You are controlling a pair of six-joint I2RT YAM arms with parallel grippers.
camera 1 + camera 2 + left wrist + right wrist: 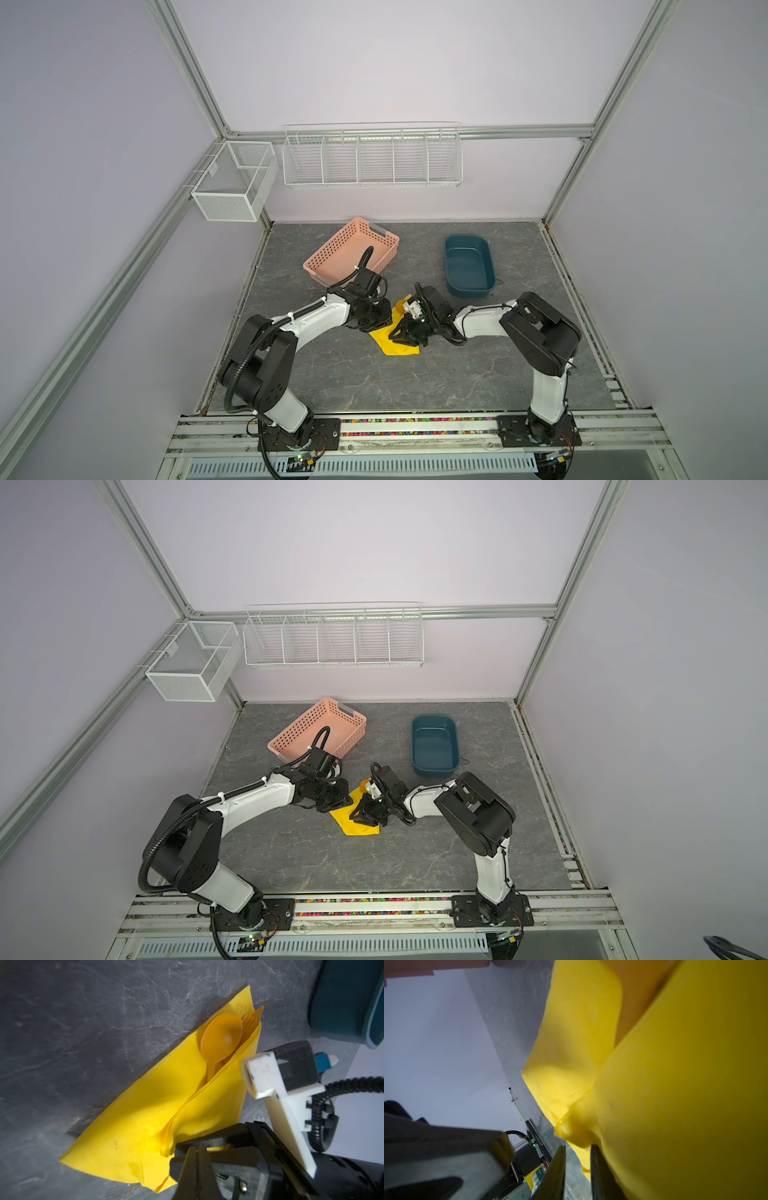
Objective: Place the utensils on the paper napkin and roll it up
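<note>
Closest to the right wrist camera: a raised flap of the paper napkin (pixel 675 1084), with the right gripper (pixel 577 1147) at its bunched edge. Jaws a little apart; impossible to tell whether pinching the paper. Left gripper (pixel 194 1153) fully closed, nothing seen between the jaws, low beside the same edge.

Inside the fold, on the middle of the worktop (pixel 83 1043): spoon (pixel 220 1036), fork (pixel 248 1022) and knife (pixel 259 1011), side by side, heads uncovered.

Judged as the rolling step, only started, with one flap over the handles. Next calls for carrying the flap across and turning the bundle without pushing the utensils out.

Left arm (pixel 316 316) and right arm (pixel 478 322) both bent, forearms meeting over the napkin.
</note>
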